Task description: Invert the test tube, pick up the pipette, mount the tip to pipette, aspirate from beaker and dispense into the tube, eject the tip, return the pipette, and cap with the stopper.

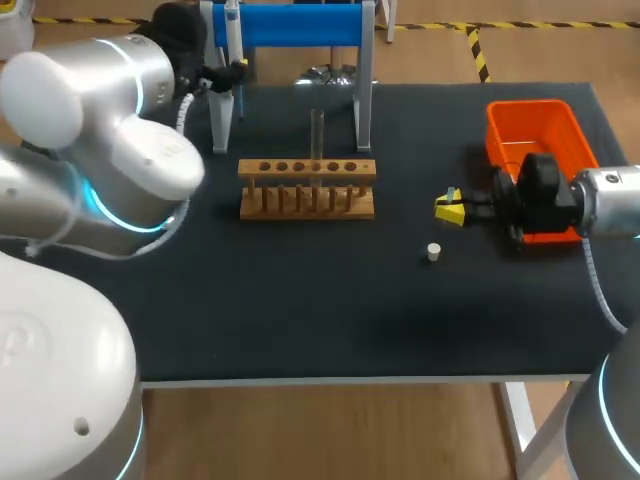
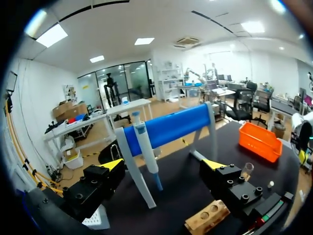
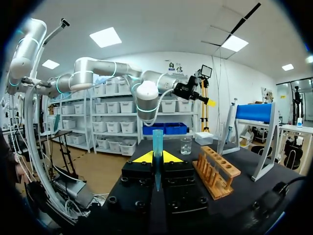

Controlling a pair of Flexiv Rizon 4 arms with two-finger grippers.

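Test tube (image 1: pixel 317 130): stands upright in the wooden rack (image 1: pixel 307 168), open end up as far as can be judged; inversion step taken as done.

Pipette (image 2: pixel 145 147): hangs on the blue stand (image 2: pixel 171 128) behind the rack; not yet picked up.

Left gripper (image 2: pixel 164 164): fingers spread wide, nothing held; sits close in front of the pipette, which lines up between the two yellow tips without either touching it. Reads as the approach for the pick-up.

Right gripper (image 3: pixel 157 156): closed on a blue pipette tip (image 3: pixel 157 147), held upright between the fingers, pointed end down; hovers over the table (image 1: pixel 300 300) between the rack and the orange bin (image 1: pixel 528 104).

Beaker (image 3: pixel 186 145): stands to the left of the rack; liquid level not readable.

Stopper (image 1: pixel 434 252): lies loose on the table, just beside the right gripper, well apart from the tube.

Remaining, by judgement: grasp pipette, mount tip, aspirate, dispense, eject tip, return pipette, cap tube. Early in the sequence.
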